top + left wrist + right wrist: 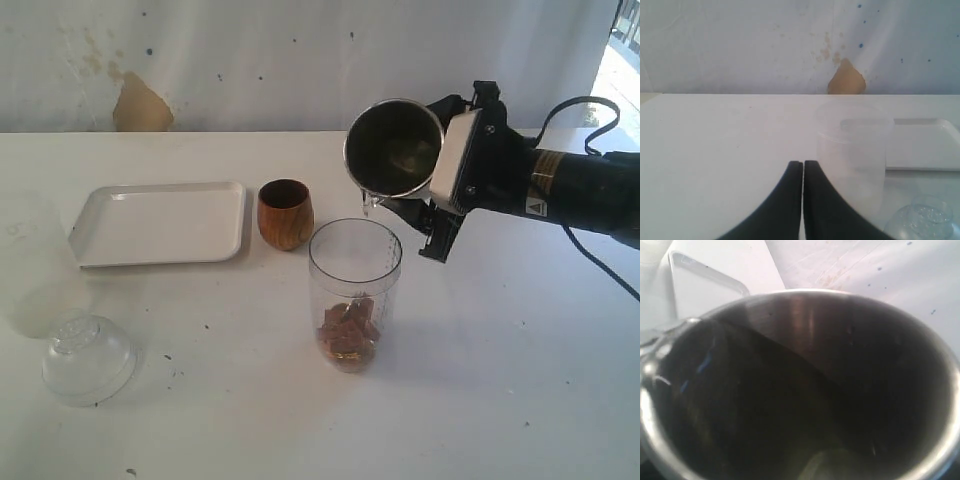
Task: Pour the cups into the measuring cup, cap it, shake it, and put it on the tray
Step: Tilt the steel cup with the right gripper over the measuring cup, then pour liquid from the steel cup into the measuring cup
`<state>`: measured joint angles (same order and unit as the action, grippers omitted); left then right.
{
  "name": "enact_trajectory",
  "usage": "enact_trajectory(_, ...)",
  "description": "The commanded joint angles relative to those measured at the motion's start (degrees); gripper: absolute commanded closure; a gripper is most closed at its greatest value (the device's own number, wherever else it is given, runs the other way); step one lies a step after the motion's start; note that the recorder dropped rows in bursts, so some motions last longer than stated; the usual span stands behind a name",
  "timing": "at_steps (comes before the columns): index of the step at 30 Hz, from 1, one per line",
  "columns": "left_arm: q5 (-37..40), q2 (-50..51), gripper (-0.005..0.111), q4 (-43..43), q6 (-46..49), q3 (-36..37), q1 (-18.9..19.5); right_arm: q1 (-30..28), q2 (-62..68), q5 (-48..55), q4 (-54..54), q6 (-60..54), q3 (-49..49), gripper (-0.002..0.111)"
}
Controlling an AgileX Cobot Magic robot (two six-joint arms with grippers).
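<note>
The tumbler (805, 340) fills nearly the whole view, seen mouth-on. Its inside is dark, with a bright streak down the steel wall toward twelve o'clock and a faint pale patch deep down near six o'clock. The polished rim glints at nine o'clock. Beyond the rim at about ten o'clock lies a corner of the white tray (700, 292) on the tabletop (730, 255). Toward one o'clock stands a stained white wall (880, 270).

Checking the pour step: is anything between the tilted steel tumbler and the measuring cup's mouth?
Only a thin trickle of liquid. The steel tumbler tilts above the measuring cup, whose mouth is uncovered; the cap lies apart on the table.
</note>
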<state>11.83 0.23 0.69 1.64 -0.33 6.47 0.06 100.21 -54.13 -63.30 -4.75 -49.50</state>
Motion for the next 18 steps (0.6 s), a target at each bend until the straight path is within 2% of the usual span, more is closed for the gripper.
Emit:
enact_trajectory(1,-0.7,-0.23,0.106,0.18,-0.06,0.33,-0.2,-0.28,-0.73,-2.53,1.55,-3.47,-0.66,0.108)
enact_trajectory(18,-0.7,-0.23,0.106,0.18,-0.06,0.33,-0.2,-0.28,-0.8,-2.53,0.93,-12.24,-0.66,0.108)
